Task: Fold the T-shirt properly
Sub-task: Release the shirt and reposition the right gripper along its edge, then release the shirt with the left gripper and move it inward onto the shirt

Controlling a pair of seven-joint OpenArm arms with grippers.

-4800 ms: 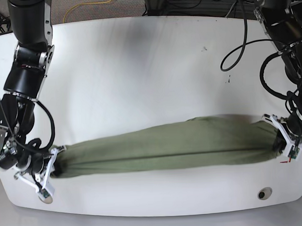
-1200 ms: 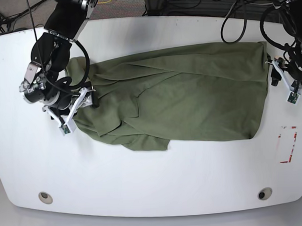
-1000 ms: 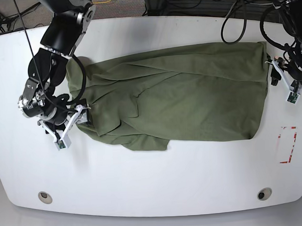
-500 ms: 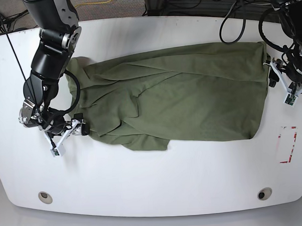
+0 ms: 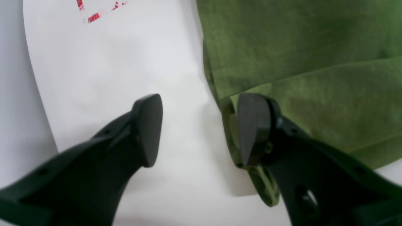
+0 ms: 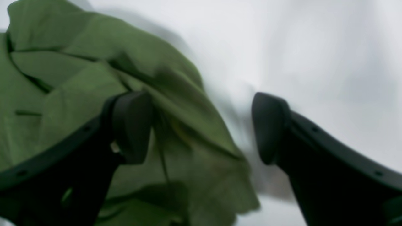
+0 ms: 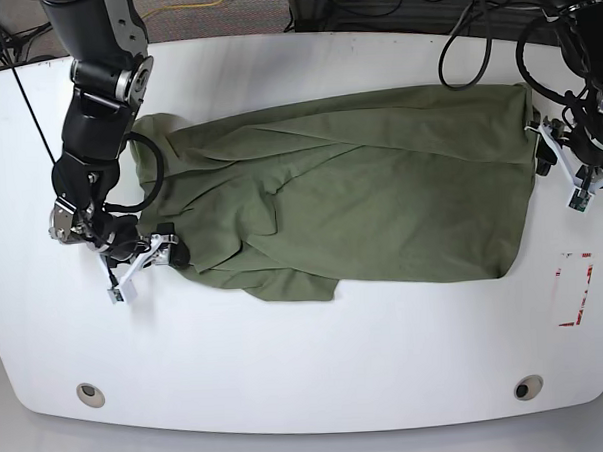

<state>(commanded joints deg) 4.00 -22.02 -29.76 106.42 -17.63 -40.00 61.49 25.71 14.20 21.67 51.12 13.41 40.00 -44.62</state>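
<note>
Olive T-shirt lies rumpled, apparently half-folded, both grippers spread, empty.

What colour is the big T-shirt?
Olive green all over, plain. The T-shirt shows best in the base view.

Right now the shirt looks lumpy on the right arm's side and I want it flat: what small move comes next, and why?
Probably close the right gripper on the bunched edge of the T-shirt and pull it outward. Its jaws stand open over that crumpled corner, while the left gripper, also open, sits at the straighter far edge.
</note>
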